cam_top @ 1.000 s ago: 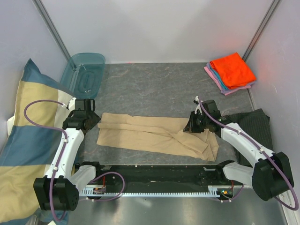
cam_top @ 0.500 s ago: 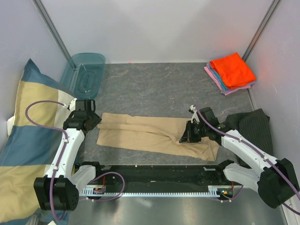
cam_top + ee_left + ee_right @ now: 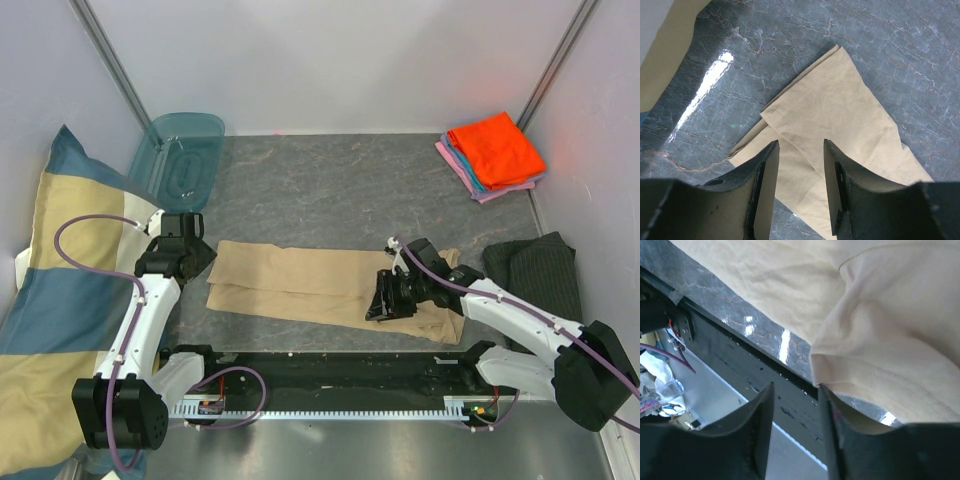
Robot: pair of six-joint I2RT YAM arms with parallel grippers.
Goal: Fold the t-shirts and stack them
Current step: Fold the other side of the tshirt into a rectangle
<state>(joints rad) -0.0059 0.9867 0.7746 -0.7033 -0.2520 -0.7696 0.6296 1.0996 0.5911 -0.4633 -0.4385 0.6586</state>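
Observation:
A tan t-shirt (image 3: 300, 280) lies folded into a long strip across the near part of the table. My left gripper (image 3: 198, 260) hovers open over the shirt's left corner (image 3: 840, 100), which shows below and between its fingers (image 3: 765, 185). The right gripper (image 3: 380, 305) stands open at the strip's near edge, right of its middle. In the right wrist view a folded edge of the tan cloth (image 3: 890, 305) lies against one of the fingertips (image 3: 827, 405), with nothing between the jaws. Folded t-shirts, orange on top of blue and pink, are stacked (image 3: 495, 150) at the back right.
A teal plastic bin (image 3: 180, 160) leans at the back left. A big blue-and-cream pillow (image 3: 50, 290) fills the left side. A dark grey striped cloth (image 3: 540, 270) lies at the right. The black rail (image 3: 330, 370) runs along the near edge.
My right gripper has moved left and toward the near edge, drawing the shirt's right part with it, then opened and let go. The left arm has not moved.

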